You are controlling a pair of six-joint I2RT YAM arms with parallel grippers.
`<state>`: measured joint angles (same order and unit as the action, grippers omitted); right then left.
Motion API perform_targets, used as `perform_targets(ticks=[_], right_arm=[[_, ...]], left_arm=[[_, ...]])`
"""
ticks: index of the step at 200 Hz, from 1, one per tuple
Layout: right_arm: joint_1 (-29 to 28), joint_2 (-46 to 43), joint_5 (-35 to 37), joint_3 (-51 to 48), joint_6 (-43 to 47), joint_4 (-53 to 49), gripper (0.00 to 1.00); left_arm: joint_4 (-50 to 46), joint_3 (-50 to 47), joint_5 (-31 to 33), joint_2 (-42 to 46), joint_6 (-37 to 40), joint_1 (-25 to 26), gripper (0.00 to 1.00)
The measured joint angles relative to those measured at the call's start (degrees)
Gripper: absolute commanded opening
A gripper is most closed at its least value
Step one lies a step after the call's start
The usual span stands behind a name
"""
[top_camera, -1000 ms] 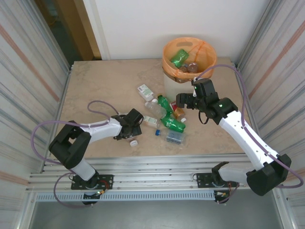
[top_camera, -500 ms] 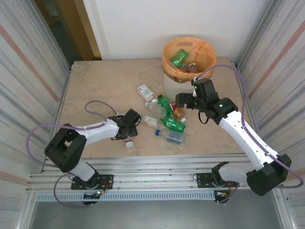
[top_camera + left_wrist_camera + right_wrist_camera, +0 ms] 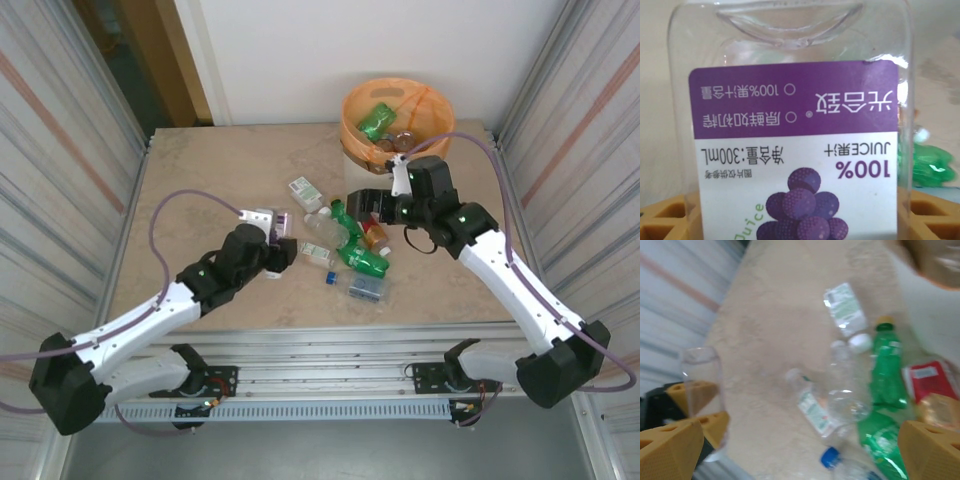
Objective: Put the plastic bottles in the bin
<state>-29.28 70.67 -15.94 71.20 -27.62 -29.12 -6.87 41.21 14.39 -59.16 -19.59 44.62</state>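
Sitting clamped in left claw [image 3: 270,230]: juice bottle [image 3: 800,125]; right claw [image 3: 358,204] apart, above green bottles [image 3: 887,375].

— What do you have around your table [image 3: 200,170]?
— You have a beige stone-look top, a white wall [image 3: 290,50] behind and ribbed metal panels [image 3: 55,160] on both sides. A brown doorframe [image 3: 165,60] stands far left, with aluminium rails [image 3: 330,375] along the near edge.

We find the bin [image 3: 352,128] at the far right of the surface [image 3: 220,165], with a few bottles [image 3: 378,120] lying in it. A heap of bottles [image 3: 352,248] lies near the middle, in front of the bin and slightly to its left. The right pincer [image 3: 362,203] hangs between bin and heap. Just left of the heap, the left pincer [image 3: 270,228] grips a juice bottle [image 3: 795,130].
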Motion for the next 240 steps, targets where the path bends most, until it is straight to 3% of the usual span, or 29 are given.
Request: perform_targets(ticks=[32,76,177,208,240], right_arm=[[-3.4,4.5,-6.1,5.8,-0.4,1.3,0.98],[-6.9,8.9,-9.6,9.7,-0.5,1.3,0.98],[-9.4,15.1,-16.3,11.2,-3.0,3.0,0.53],[-9.5,15.2,-16.9,11.2,-2.6,3.4,0.25],[-9.2,15.2,-16.9,11.2,-3.2,3.6,0.15]], left_arm=[[8.3,-1.1,-3.7,1.0,10.4,1.3,0.47],[15.8,-1.9,-8.0,1.0,18.3,1.3,0.47],[19.0,-2.3,-13.3,0.3,24.2,1.3,0.48],[18.5,-2.3,-13.1,0.1,24.3,1.3,0.65],[17.8,-1.7,-12.9,0.3,24.2,1.3,0.99]])
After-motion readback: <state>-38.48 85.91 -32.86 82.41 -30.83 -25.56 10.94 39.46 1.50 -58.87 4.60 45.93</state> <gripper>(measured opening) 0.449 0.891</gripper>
